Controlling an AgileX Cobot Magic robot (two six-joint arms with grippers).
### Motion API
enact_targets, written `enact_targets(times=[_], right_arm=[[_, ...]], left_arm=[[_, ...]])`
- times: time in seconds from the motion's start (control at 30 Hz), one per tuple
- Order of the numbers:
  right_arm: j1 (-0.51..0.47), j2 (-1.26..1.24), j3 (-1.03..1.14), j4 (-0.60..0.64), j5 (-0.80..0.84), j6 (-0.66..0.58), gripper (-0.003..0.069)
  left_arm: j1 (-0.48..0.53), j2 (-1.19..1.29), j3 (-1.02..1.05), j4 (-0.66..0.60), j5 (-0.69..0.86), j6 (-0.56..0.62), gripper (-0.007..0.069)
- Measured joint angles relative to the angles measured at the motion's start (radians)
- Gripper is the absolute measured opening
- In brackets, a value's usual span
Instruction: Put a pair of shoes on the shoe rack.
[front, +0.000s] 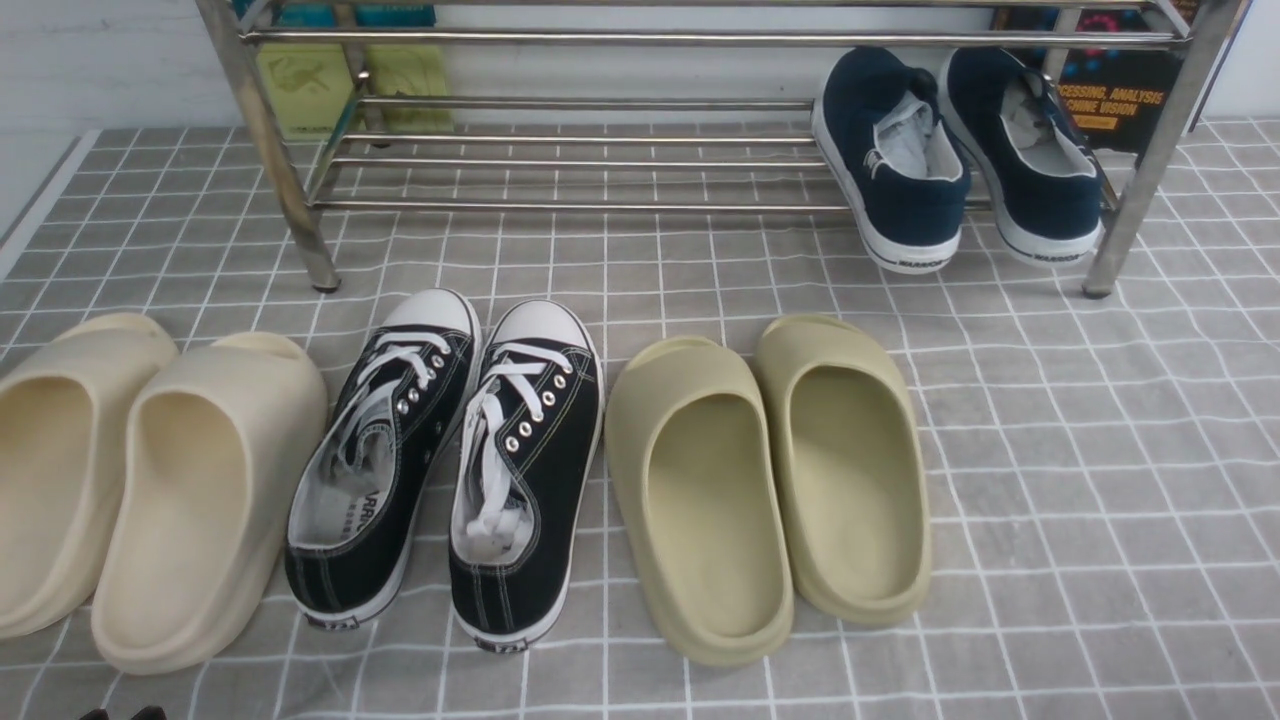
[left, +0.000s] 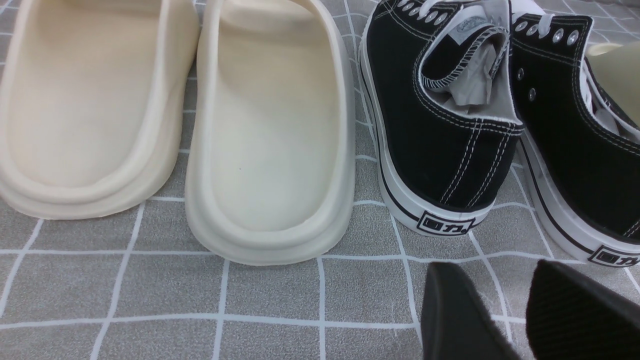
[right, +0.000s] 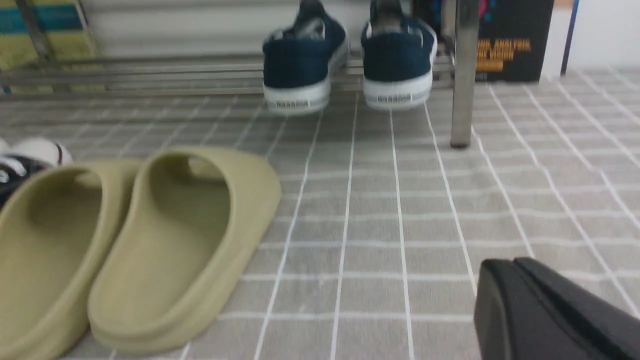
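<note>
Placement looks finished: the pair of shoes (front: 960, 160), 2 navy slip-ons with white soles, sits on the lowest bars of the shoe rack (front: 560, 150) at its right end, toes pointing far, heels hanging slightly over the near bar, just beside the rack's right leg. Both shoes lean a little but rest side by side.

Neither arm holds anything. The right gripper (right: 520, 285) is low over the grey checked cloth (front: 1100, 450), well to the near side of the rack, its black jaws pressed together and empty. The left gripper (left: 505, 310) hovers just behind the heels of the black lace-up sneakers (front: 450, 460), with a gap showing between its 2 fingers, so it reads as parted and empty.

On the floor remain 3 other pairs (none asked for): cream slides (front: 140, 480) at the left, the black sneakers in the middle, olive slides (front: 770, 480) to their right.

My judgement is that the step in hand is retreat after release. The next move calls only for pulling both arms clear without nudging the heels that overhang the bar.
</note>
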Motion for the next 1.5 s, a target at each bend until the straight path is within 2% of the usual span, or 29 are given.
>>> enact_targets(times=[0.1,0.27,1.5], right_arm=[[0.000,0.000,0.000,0.007,0.125,-0.002,0.0005],[0.000,0.000,-0.007,0.013,0.171,-0.003,0.0007],[0.000,0.000,-0.010,0.017,0.183,-0.003,0.0037]], left_arm=[[0.000,0.000,0.000,0.000,0.000,0.000,0.0239],[0.000,0.000,0.000,0.000,0.000,0.000,0.0239],[0.000,0.000,0.000,0.000,0.000,0.000,0.0239]])
